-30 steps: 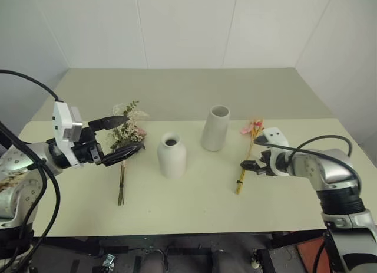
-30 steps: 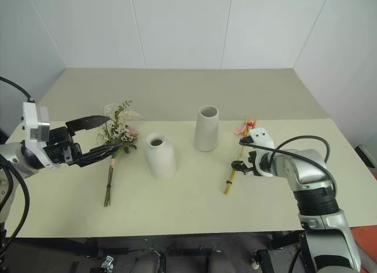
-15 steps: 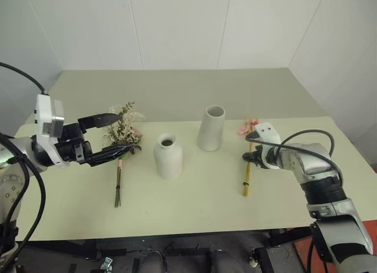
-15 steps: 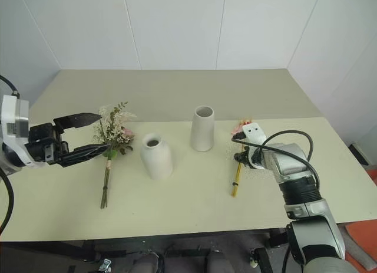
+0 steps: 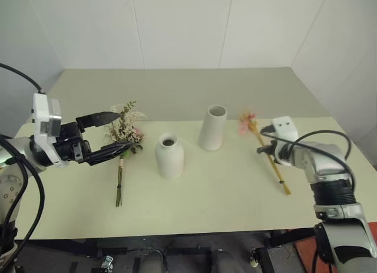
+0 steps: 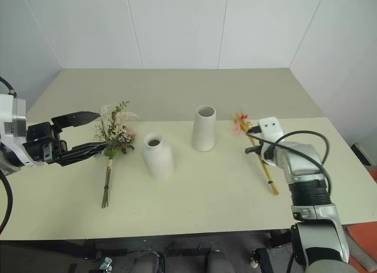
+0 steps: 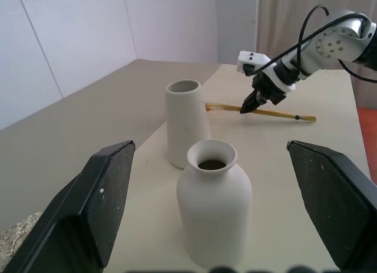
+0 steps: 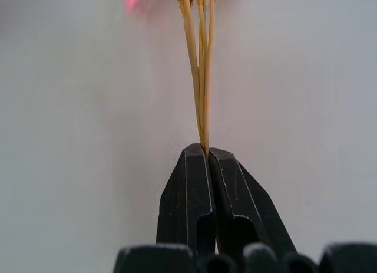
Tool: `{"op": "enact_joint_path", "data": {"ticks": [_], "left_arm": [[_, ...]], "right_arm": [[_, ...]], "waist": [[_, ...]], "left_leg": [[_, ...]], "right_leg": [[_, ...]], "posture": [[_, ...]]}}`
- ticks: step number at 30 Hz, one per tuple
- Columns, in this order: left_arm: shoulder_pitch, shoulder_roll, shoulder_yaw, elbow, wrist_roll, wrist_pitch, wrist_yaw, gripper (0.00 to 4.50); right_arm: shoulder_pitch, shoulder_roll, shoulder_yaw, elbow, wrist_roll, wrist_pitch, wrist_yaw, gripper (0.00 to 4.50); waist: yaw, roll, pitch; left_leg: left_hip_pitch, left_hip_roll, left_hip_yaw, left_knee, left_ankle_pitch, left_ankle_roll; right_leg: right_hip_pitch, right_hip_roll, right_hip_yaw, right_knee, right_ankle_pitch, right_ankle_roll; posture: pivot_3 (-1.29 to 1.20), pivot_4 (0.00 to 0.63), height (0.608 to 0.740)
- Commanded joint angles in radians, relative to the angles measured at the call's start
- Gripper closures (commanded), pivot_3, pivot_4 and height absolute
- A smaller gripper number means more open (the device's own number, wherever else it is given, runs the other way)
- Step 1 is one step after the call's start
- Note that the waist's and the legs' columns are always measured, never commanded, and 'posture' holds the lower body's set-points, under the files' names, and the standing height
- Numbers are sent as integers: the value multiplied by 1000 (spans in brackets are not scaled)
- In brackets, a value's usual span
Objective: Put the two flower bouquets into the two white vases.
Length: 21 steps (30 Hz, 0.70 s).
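A bushy bouquet point(image 5: 125, 130) of white-green sprigs and pink roses lies on the table's left half, dark stems toward me. My left gripper point(image 5: 125, 130) hovers over it, open and empty, facing the vases. The short round-shouldered vase point(image 5: 169, 156) stands mid-table, with the taller tapered vase point(image 5: 213, 127) behind and to its right. Both show in the left wrist view, short vase point(image 7: 213, 208) and tall vase point(image 7: 187, 128). On the right, my right gripper point(image 5: 263, 148) is shut on the yellow stalks point(image 8: 200, 66) of the slim bouquet point(image 5: 274, 167). Its pink blossoms point(image 5: 246, 119) point away from me.
The beige table point(image 5: 206, 208) runs to a front edge close to me, with open surface between the vases and my right arm. White walls close the far side and both sides.
My right gripper has shut on the slim bouquet's stalks and moved right. The bunch has swung, so its stalk end now points front-right. The left gripper has stayed put.
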Motion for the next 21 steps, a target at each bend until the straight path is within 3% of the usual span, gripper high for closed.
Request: {"op": "enact_joint_path", "data": {"ticks": [1, 5, 9, 15, 21], "left_arm": [[-20, 13, 26, -14, -13, -4, -6, 0], [-36, 13, 17, 0, -11, -7, -14, 0], [-52, 10, 9, 9, -13, -1, -20, 0], [-67, 4, -2, 16, -14, 1, -19, 0], [-64, 3, 0, 10, -13, 2, -13, 0]], "right_arm": [[-75, 25, -132, -65, -17, -164, -99, 4461], [-162, 117, -259, -62, 33, -386, -180, 4461], [-310, 219, -339, -56, 148, -539, -171, 4461], [-410, 333, -298, -5, 193, -723, -125, 4461], [-362, 441, -222, 1, 191, -797, -115, 4461]], "waist": [[-5, 0, 0], [-12, 0, 0], [-12, 2, 1], [-8, 2, 1], [-8, 2, 1]], "left_leg": [[-1, 0, 0, 0, 0, 0], [-2, 0, 1, -2, 0, 0], [-7, 0, 1, -2, 0, 0], [-8, 0, 1, -3, 0, 0], [-7, 0, 1, -3, 0, 0]], "right_leg": [[-1, 0, 0, 0, 0, 0], [-6, 1, 4, 2, 0, 0], [-12, 2, 5, 3, 1, -1], [-12, 2, 4, 2, 1, -1], [-12, 1, 4, 3, 2, -1]], "posture": [[0, 150, 740], [0, 150, 740], [0, 150, 740], [0, 150, 740], [0, 150, 740]]}}
